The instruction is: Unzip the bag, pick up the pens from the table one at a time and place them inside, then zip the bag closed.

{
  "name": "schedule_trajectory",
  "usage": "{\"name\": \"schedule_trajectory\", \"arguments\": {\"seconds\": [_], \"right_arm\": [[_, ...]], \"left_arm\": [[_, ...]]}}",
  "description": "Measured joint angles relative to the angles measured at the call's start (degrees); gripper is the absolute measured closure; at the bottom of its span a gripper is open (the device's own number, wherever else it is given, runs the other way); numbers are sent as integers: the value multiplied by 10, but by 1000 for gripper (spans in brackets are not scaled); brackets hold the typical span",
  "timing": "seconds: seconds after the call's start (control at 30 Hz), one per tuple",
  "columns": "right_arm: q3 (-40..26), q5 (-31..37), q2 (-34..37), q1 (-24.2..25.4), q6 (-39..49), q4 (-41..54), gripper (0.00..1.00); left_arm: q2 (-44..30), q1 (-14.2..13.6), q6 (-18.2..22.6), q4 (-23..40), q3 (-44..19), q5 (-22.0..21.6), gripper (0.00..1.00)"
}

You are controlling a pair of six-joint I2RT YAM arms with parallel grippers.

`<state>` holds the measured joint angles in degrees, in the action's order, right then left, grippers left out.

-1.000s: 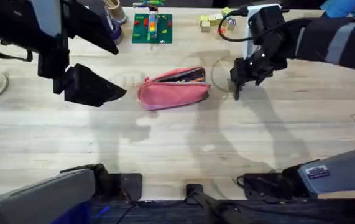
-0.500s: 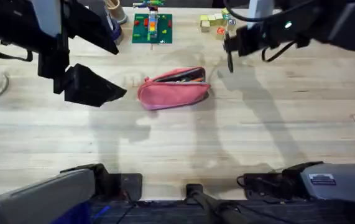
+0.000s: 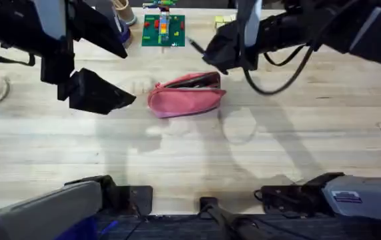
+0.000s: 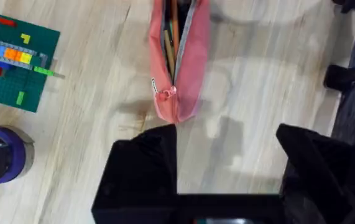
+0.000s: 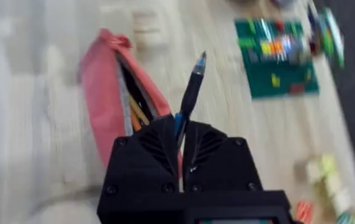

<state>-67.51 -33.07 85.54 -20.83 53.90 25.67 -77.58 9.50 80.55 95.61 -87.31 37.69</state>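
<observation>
The left gripper (image 3: 100, 93) hangs at nine o'clock of the small pink-red fabric pencil pouch (image 3: 185, 95), fingers spread apart and holding nothing. The pouch lies on the pale plank wooden tabletop (image 3: 197, 160) with its zipper open, an orange pen (image 4: 169, 46) and dark ones already inside. At one o'clock of the pouch, the right gripper (image 5: 181, 138) is clamped on a slim black pen (image 5: 191, 93), tip pointing outward. The step in hand looks like loading this pen. Next, the right arm must line the pen with the slit and lower it in before letting go; zipping follows.
</observation>
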Motion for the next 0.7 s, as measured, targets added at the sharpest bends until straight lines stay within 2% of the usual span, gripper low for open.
{"name": "schedule_trajectory", "arguments": {"seconds": [0.1, 0.23, 0.53, 0.7], "right_arm": [[0, -13, 0, -18, 68, 0, 971], [0, -20, 12, -38, 112, -1, 970], [0, -24, 76, -88, 139, 10, 969], [0, -6, 112, -95, 143, 19, 969]], "left_arm": [[0, 0, 0, 0, 0, 0, 6], [0, 0, 0, 0, 0, 0, 6], [0, 0, 0, 0, 0, 0, 6], [0, 0, 0, 0, 0, 0, 7]]}}
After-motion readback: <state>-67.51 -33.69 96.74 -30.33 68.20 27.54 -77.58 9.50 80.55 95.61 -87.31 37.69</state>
